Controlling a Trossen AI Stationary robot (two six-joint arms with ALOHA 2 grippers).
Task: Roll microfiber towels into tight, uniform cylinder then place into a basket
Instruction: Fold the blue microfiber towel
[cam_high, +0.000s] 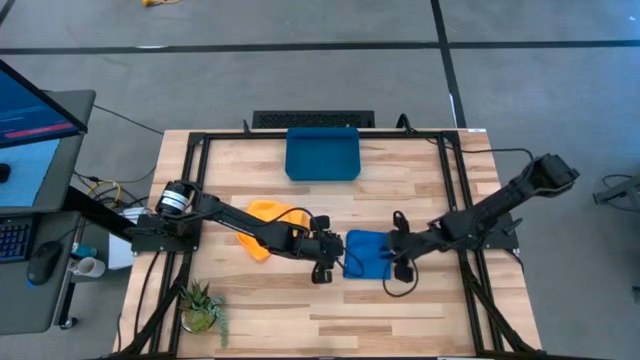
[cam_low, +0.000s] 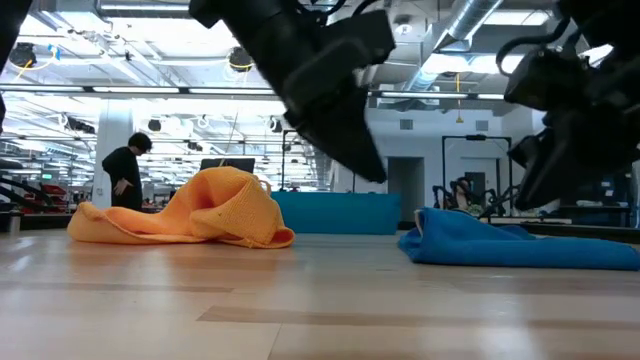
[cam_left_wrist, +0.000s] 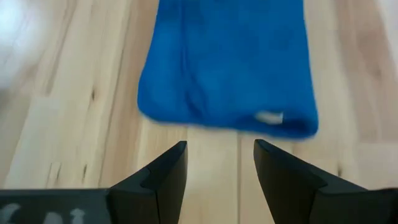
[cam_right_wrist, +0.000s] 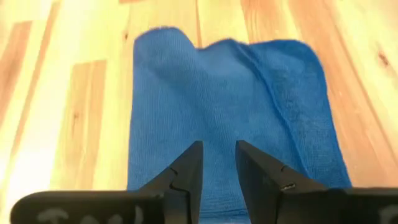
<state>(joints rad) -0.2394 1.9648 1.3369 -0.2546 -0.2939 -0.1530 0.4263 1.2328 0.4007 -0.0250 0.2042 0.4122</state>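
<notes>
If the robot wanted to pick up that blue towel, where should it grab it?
Probably at the folded edge of the blue towel that faces the left gripper. That edge looks thick and rounded, standing a little off the table, so open fingers coming level from the left could close around it.

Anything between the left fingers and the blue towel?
Nothing: in the left wrist view only bare wood separates the open left gripper from the folded edge of the blue towel.
</notes>
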